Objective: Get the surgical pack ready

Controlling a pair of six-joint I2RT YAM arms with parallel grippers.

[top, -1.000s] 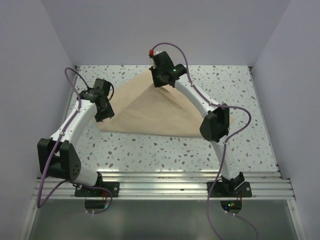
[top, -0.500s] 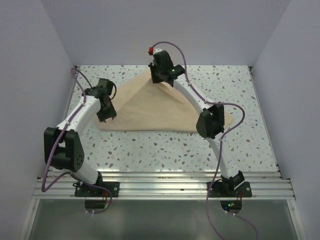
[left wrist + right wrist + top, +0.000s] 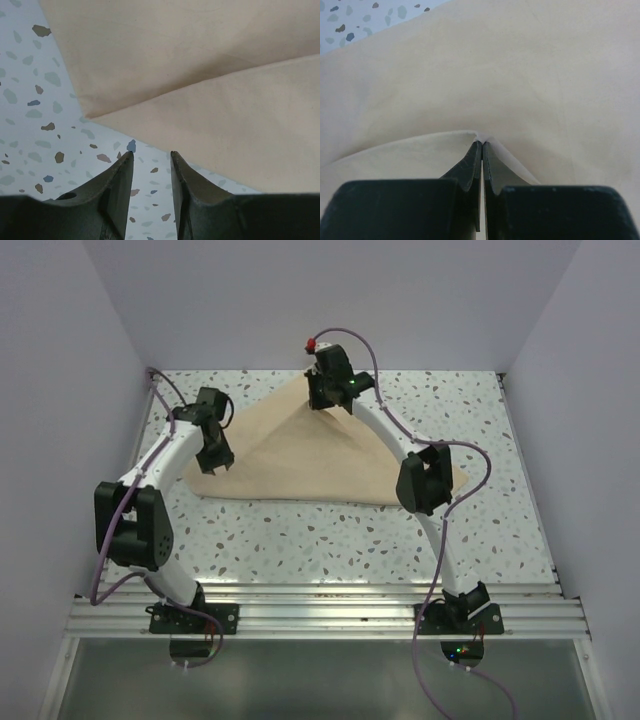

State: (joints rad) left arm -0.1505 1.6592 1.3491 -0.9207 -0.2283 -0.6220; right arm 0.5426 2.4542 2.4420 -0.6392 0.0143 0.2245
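The tan sheet (image 3: 310, 455) lies folded into a triangle on the speckled table (image 3: 350, 540). The right gripper (image 3: 481, 145) is squeezed tight on the sheet's far corner, pinching the cloth. The left gripper (image 3: 151, 156) is partly open and holds nothing. It is over the table, just beside the sheet's left corner.

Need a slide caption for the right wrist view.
Right gripper shut on a pinched fold of the tan wrap, speckled table at top left.
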